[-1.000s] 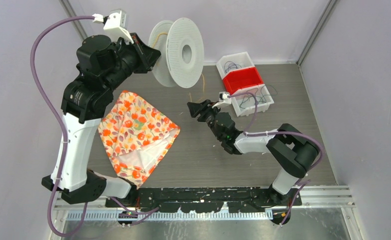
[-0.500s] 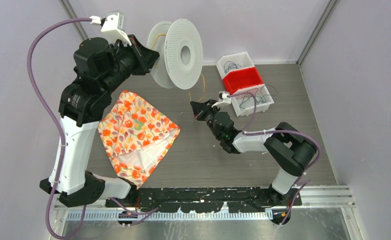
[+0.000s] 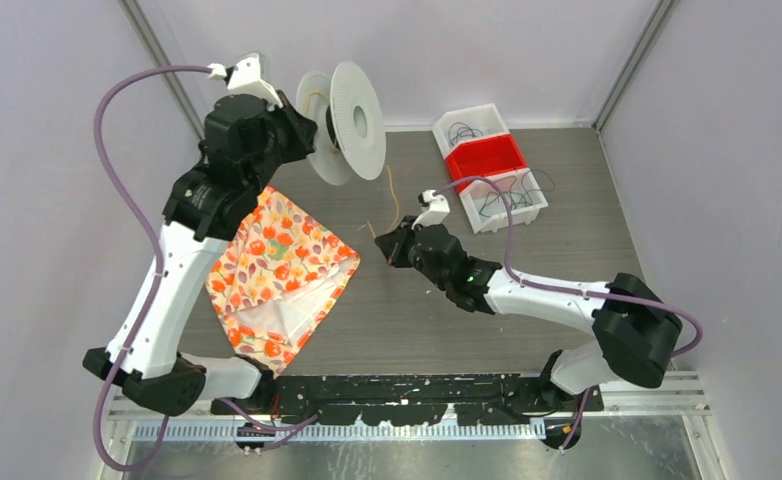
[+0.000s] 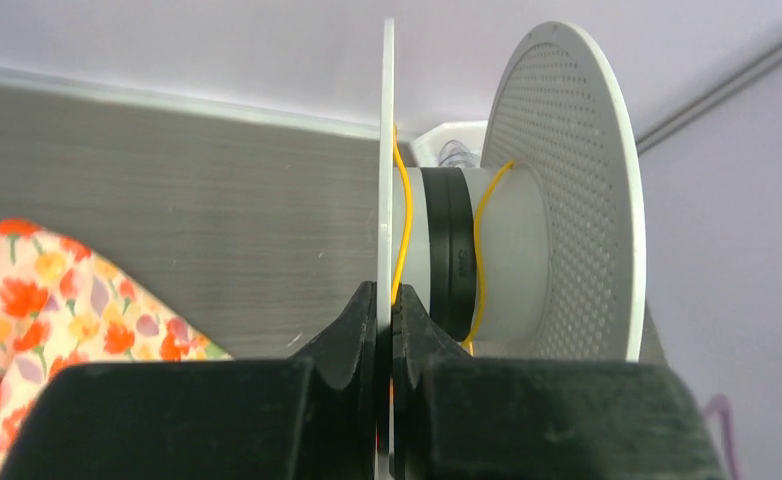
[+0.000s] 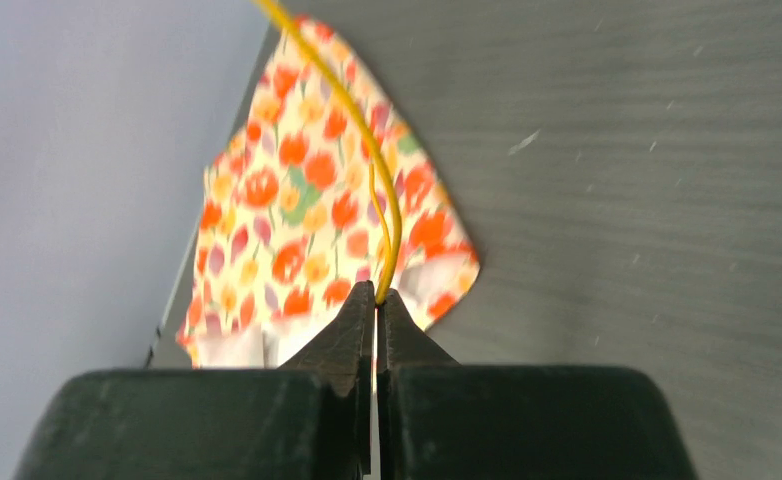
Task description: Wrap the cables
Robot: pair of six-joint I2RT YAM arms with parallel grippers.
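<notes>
Your left end effector (image 4: 385, 300) was closed on the spool (image 4: 570, 200). Its two fingers pinched the edge of the thin left flange, and no gap showed between them. The spool hung in the air over the far left part of the desk (image 3: 607, 230), with its axis about level. The yellow cable (image 4: 405, 215) passed over the hub just beside the pinched flange, and a second turn crossed the hub nearer the perforated right flange.

Your right end effector (image 5: 375, 298) was closed too, and it gripped the yellow cable at the very fingertips. From there the cable rose toward the far side. In the top view it was only a thread-thin line, and I could not follow it all the way to the spool.

The left wrist view cut off the lower part of the spool behind the fingers. The dark cables (image 3: 464, 130) lay in the white bins (image 3: 487, 112) at the far right, around the red bin (image 3: 485, 158), and they were too thin to count.

Your left arm (image 3: 172, 290) stood tall and reached to the far side. Your right arm (image 3: 547, 293) stretched low and to the left over the desk, and its end effector was near the middle, just right of the floral cloth (image 3: 272, 265).
</notes>
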